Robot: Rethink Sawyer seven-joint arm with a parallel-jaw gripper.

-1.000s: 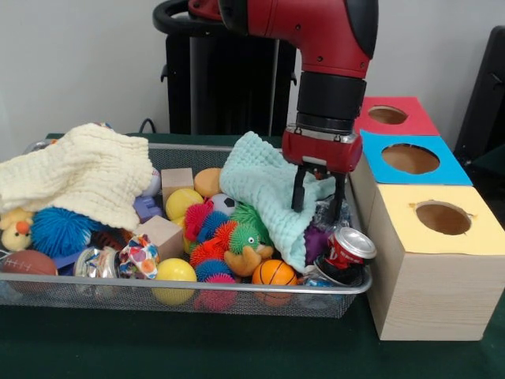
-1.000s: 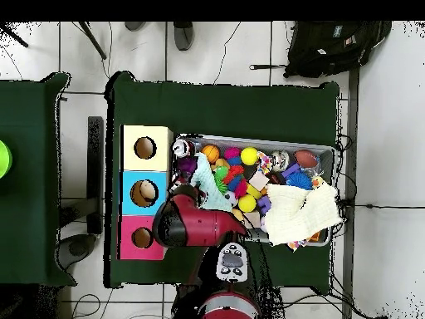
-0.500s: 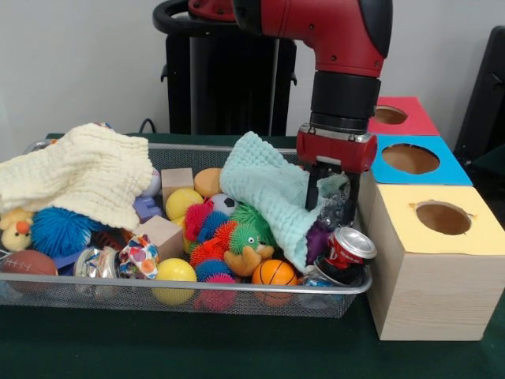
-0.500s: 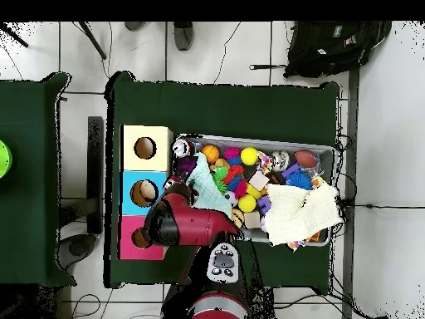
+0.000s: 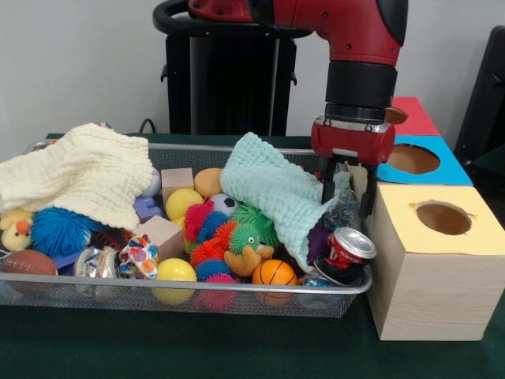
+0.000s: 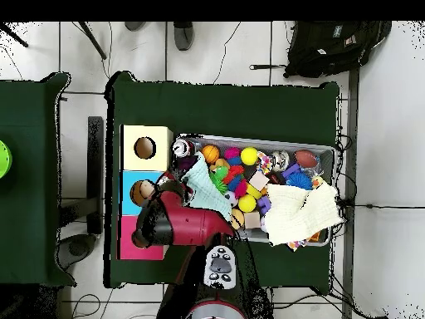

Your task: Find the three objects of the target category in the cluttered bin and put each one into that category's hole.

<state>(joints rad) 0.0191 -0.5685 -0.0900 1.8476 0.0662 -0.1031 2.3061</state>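
A: Bottle (image 5: 344, 207)? Where?
B: Right of centre in the front view, between the open claw's fingers, lying in the basket's (image 5: 237, 296) right end, beside the yellow box (image 5: 438, 257).
A: Anything touching it?
B: Mint cloth (image 5: 272, 193) on its left, red can (image 5: 345, 251) below.

Red arm (image 6: 184, 226) over bin (image 6: 328, 151) edge — beside blue box (image 6: 131, 184).

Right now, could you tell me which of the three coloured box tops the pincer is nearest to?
The blue box top, the middle one: the pincer hangs just beside it, while the yellow box top lies nearer the camera and the red box top farther back.
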